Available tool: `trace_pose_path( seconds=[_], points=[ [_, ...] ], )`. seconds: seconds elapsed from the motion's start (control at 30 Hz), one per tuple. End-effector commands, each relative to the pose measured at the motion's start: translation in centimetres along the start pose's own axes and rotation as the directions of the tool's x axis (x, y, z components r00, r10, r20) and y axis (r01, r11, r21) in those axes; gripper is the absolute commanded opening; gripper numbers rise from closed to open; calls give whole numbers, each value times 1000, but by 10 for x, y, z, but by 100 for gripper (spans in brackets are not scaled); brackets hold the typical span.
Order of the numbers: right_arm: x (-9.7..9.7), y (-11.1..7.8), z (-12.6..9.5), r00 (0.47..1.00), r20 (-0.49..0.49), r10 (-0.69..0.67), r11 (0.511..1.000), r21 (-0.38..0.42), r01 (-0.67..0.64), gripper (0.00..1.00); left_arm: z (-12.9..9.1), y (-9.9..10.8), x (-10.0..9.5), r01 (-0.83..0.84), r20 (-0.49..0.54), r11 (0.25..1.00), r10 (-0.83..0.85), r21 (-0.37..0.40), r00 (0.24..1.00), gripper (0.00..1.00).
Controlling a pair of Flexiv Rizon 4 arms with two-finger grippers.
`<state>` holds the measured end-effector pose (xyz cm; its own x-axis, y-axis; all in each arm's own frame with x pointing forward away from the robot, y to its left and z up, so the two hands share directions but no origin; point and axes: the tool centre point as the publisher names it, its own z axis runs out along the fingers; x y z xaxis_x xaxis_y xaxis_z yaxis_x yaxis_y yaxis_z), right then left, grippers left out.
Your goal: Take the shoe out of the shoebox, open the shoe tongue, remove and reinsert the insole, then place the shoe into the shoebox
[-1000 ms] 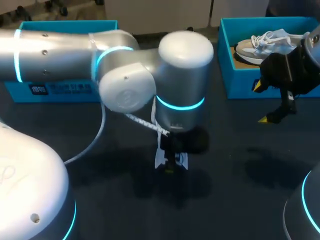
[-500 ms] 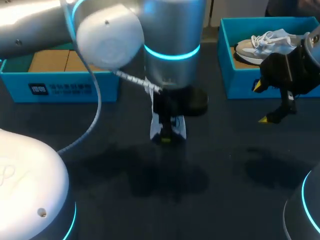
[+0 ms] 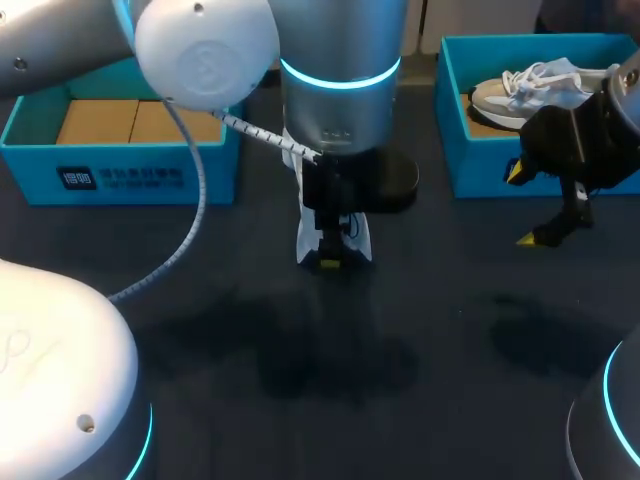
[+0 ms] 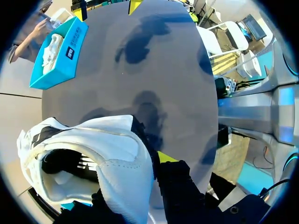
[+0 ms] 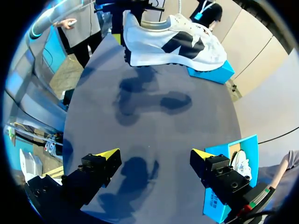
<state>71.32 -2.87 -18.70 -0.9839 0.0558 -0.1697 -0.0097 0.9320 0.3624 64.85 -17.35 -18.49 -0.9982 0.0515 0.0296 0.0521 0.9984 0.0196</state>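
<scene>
**Shoe Extracted and Held Above the Surface: Status and Inventory**

**Change of state.** Within the last second the left arm (image 3: 330, 60) swung up and away from the surface (image 3: 450, 350). This uncovered the left shoebox (image 3: 40, 170), which showed only brown cardboard liner (image 3: 130, 122) inside. The white shoe (image 5: 168, 42) travelled with the arm upward. It hung sideways in the air near the middle, between the two boxes, with its shadow cast on the surface below. The right side did not move.

**Meaning for the task.** The extraction step appeared complete, since the shoe was clear of its box. Opening the tongue and the insole work appeared done; only the return to the box was not yet done.

**Inventory.**
- Arms: two.
- Shoeboxes: two, both blue and open. The left was vacant of footwear; the right shoebox (image 3: 480, 170) was occupied.
- Shoes: two. One was held aloft; the second shoe (image 3: 520, 88), grey and white with laces, lay inside the right shoebox.
- Grippers: two. The left gripper (image 3: 332, 255) was clamped on the white shoe at its heel collar. The right gripper (image 5: 154, 156) hovered just beside the right shoebox with its fingers spread wide, holding nothing.
</scene>
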Motion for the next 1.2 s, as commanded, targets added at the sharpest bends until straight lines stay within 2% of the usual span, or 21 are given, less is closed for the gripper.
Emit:
trace_pose_path(
  seconds=[0.03, 0.3, 0.67, 0.9, 0.97, 1.2],
  points=[
    [-1, 1, 1, 1000, -1, 1, 1000, 2, -1, 100, -3, 7, -1, -18, 13, 1000, 18, 0, 1000, 0],
    [-1, 1, 1, 1000, -1, 1, 1000, 2, -1, 100, -7, 32, -21, -48, 54, 999, 49, -14, 997, 0],
    [-1, 1, 1, 1000, -1, 1, 1000, 2, -1, 100, -26, 88, -62, -98, 44, 995, 100, -34, 994, 0],
    [-1, 1, 1, 1000, -1, 1, 1000, 2, -1, 100, -27, 134, -95, -125, 36, 992, 126, -23, 991, 0],
    [-1, 1, 1, 1000, -1, 1, 1000, 2, -1, 100, -27, 150, -104, -134, 62, 991, 136, -28, 989, 0],
    [-1, 1, 1, 1000, -1, 1, 1000, 2, -1, 100, -30, 214, -143, -135, 104, 990, 137, -30, 985, 0]
  ],
)
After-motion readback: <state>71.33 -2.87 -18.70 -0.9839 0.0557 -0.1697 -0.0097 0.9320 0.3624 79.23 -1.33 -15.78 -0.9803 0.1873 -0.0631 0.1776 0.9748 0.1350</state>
